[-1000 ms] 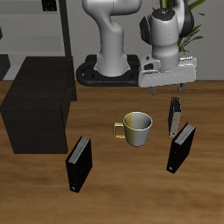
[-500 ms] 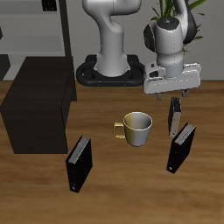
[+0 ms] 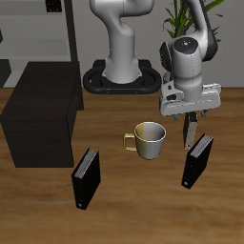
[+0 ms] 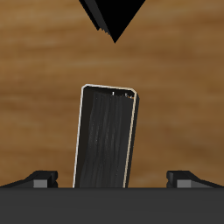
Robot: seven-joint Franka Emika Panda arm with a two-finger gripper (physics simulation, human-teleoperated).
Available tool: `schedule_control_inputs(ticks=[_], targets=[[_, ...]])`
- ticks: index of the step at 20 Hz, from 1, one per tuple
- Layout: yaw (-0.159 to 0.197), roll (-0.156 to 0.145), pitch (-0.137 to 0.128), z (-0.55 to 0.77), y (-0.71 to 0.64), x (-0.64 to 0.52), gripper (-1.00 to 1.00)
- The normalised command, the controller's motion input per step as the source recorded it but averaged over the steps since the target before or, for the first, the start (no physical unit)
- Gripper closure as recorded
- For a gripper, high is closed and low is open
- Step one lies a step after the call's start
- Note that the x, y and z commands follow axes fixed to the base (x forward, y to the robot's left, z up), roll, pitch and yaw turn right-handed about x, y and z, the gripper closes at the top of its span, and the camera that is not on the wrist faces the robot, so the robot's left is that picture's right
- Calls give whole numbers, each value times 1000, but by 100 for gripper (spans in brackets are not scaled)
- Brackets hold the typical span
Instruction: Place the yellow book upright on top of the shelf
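Note:
The yellow book [image 3: 190,134] stands upright on the table beside the mug, only its top partly hidden by my gripper. In the wrist view it [image 4: 107,136] is a dark upright slab with a pale tan rim, between my two fingertips [image 4: 39,178]. My gripper [image 3: 191,122] is open and straddles the book's top, jaws apart on either side, not touching it. The shelf [image 3: 43,110] is a large black box at the far side of the table from the book, its flat top bare.
A cream mug [image 3: 148,140] stands beside the yellow book. One black book [image 3: 198,160] stands just in front of the yellow book, and its corner shows in the wrist view [image 4: 112,17]. Another black book [image 3: 86,177] stands near the shelf. A grey rack [image 3: 48,29] is at the back.
My gripper has come down and slightly forward from above the yellow book until its open fingers are around the book's top. Nothing else moved.

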Motion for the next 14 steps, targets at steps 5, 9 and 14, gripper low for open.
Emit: schedule_control_inputs(ticks=[5,9,14], targets=[[11,15,10,-73,-36,-5,100],[28,13,-25,115,-59,-36,100],[51,8,-16,322,-170,-16,100]])
